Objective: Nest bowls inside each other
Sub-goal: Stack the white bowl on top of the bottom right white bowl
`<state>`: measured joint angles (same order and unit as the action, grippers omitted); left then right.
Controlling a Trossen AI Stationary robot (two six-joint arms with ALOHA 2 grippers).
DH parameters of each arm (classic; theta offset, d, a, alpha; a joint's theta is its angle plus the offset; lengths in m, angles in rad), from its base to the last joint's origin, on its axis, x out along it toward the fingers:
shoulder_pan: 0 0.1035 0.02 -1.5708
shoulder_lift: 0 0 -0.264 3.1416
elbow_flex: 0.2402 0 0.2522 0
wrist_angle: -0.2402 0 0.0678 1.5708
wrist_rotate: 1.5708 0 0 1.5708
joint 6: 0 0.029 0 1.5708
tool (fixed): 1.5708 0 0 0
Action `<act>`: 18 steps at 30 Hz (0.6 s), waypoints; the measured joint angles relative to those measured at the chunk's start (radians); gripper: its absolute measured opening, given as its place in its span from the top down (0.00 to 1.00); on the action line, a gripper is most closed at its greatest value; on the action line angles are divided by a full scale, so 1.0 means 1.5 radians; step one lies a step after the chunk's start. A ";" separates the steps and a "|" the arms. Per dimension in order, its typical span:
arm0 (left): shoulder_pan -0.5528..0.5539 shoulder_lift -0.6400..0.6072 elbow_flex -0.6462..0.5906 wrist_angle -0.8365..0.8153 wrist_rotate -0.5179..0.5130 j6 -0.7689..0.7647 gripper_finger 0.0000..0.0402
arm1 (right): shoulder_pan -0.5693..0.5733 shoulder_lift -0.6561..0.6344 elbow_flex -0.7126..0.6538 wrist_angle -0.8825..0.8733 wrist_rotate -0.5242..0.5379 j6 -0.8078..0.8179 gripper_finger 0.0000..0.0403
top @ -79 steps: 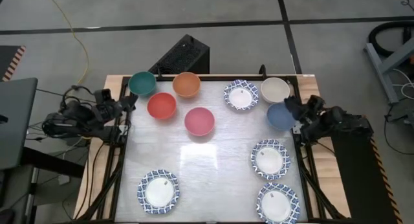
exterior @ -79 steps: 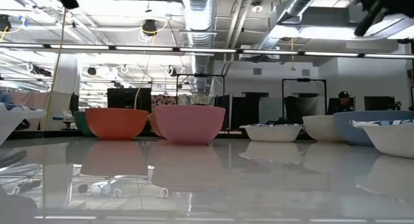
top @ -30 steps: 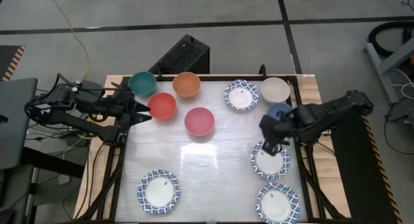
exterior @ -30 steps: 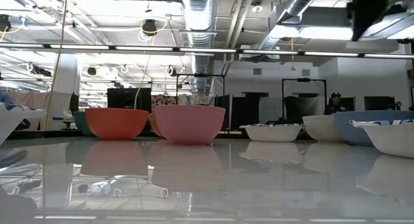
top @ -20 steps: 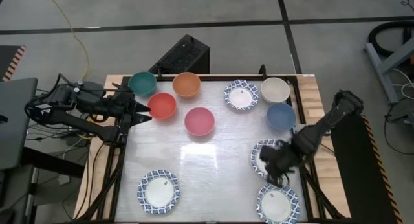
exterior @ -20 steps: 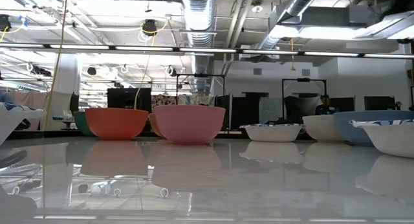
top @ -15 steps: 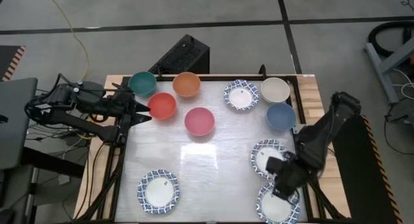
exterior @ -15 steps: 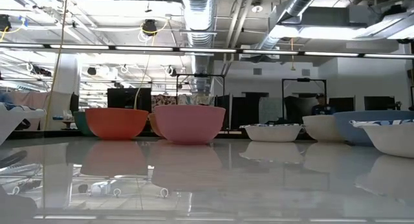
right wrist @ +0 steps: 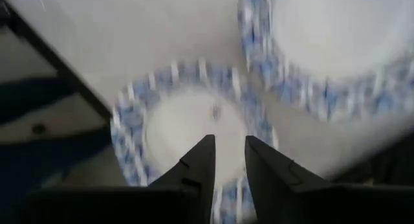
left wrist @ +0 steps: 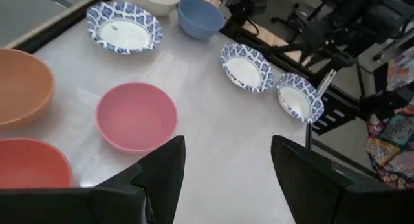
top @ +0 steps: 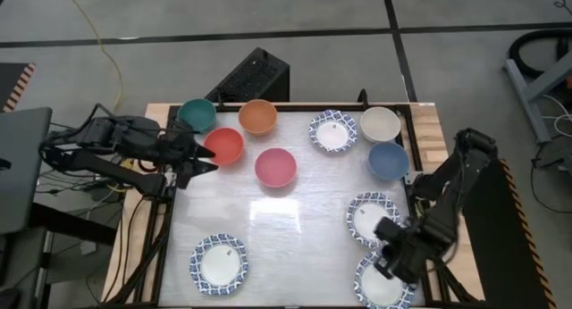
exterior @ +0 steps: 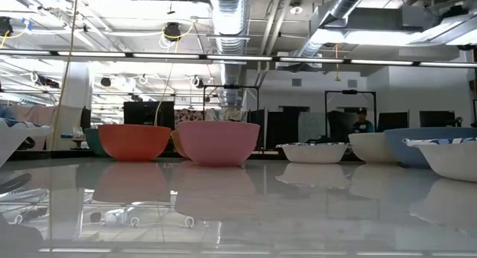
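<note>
Your right gripper [right wrist: 226, 160] hangs over the patterned bowl nearest the front right corner [top: 384, 280] of the surface [top: 295, 238]; its two fingers [right wrist: 197, 162] stand a narrow gap apart, and they pinch nothing. In the right wrist view that bowl's blue-and-white rim and white centre lie straight below the fingertips, and a second patterned bowl [top: 371, 218] sits just beside it, farther from the front edge.

Your left gripper [left wrist: 223, 166] waits at the left edge of the surface, just beside the red bowl [top: 223, 146], with its fingers spread wide and nothing between them.

Take the pink bowl [top: 275, 166] as your landmark. The red bowl is just to its left. The orange bowl [top: 257, 116] sits behind it and the teal bowl [top: 197, 114] is left of the orange one, near the back left corner. To the right of the pink bowl, toward the back edge, stands a third patterned bowl [top: 332, 131], then the cream bowl [top: 381, 123] beside it, and the blue bowl [top: 388, 160] just in front of the cream one. A fourth patterned bowl [top: 218, 262] lies well apart from the pink bowl, near the front left corner.

Every bowl stands alone on the surface; none is nested yet.
</note>
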<state>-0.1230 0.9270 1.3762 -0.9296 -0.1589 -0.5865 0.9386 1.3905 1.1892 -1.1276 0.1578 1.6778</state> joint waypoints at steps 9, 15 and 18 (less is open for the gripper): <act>0.000 0.021 0.000 0.001 0.021 0.000 0.45 | -0.140 0.067 0.000 0.015 -0.003 -0.232 0.45; 0.000 0.018 0.000 -0.001 0.021 0.000 0.45 | -0.192 0.123 0.000 0.022 -0.032 -0.313 0.27; 0.000 0.019 0.000 -0.009 0.021 0.005 0.45 | -0.209 0.152 0.000 0.022 -0.037 -0.341 0.24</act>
<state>-0.1230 0.9550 1.3762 -0.9425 -0.1272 -0.5789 0.6247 1.6186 1.1892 -1.0947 0.1017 1.1665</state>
